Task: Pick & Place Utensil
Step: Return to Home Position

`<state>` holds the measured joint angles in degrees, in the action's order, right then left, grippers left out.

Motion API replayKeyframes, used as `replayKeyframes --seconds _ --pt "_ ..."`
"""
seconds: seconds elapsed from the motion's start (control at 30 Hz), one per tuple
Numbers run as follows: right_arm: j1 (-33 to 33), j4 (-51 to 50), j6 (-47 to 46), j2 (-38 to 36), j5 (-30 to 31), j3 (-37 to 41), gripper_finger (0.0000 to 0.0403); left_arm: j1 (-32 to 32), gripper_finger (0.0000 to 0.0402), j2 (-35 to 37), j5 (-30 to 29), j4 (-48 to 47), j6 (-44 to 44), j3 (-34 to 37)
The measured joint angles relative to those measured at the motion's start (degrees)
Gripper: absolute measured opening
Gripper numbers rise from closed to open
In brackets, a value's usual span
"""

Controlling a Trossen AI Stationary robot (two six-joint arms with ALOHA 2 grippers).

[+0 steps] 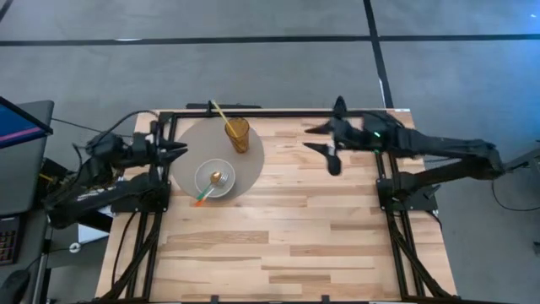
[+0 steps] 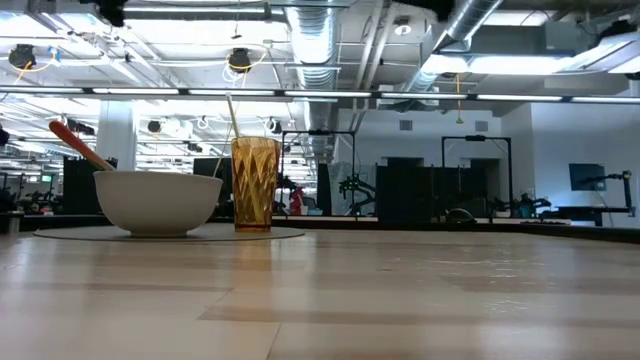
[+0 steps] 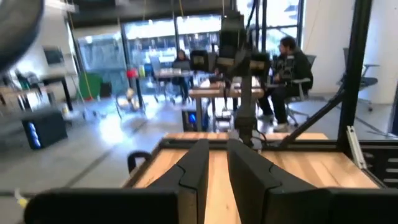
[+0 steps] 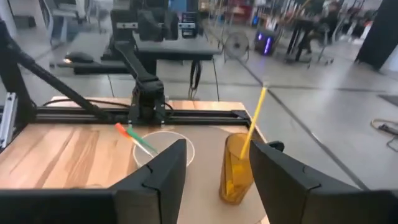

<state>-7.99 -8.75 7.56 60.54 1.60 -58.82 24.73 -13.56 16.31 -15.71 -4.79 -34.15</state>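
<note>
A white bowl [image 1: 214, 179] stands on a round grey mat [image 1: 192, 143]. Two utensils lie in the bowl with their heads, one of them gold, inside and their orange and green handles [image 1: 201, 200] leaning over the rim. An amber glass [image 1: 239, 135] holding a yellow straw [image 1: 218, 111] stands on the mat's far part. My right gripper [image 1: 314, 139] hovers open to the right of the mat, pointing at the glass [image 4: 236, 174] and the handles [image 4: 134, 138]. My left gripper [image 1: 181, 150] is slightly open at the table's left edge, beside the mat. In the low view neither gripper shows.
Bare wooden tabletop [image 1: 295, 236] stretches to the near and right sides of the mat. A black frame rail [image 1: 278, 112] runs along the far edge. In the low view the bowl [image 2: 158, 200] and the glass [image 2: 254, 183] stand side by side. People sit at desks beyond the table [image 3: 292, 59].
</note>
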Motion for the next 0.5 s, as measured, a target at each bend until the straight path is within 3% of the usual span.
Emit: replayKeyframes --seconds 0.13,0.27,0.5 --pt "0.17 8.14 -1.58 -12.23 -0.05 15.95 0.0168 0.02 0.0061 7.85 0.14 1.05 -1.67 3.63" --pt "0.17 12.78 -5.56 -22.27 -0.08 26.8 0.0166 0.02 0.0061 12.82 0.07 0.43 4.61 8.32" --pt "0.07 20.54 -3.86 -34.26 -0.09 37.43 0.017 0.0 0.0061 11.34 0.45 5.39 4.85 15.89"
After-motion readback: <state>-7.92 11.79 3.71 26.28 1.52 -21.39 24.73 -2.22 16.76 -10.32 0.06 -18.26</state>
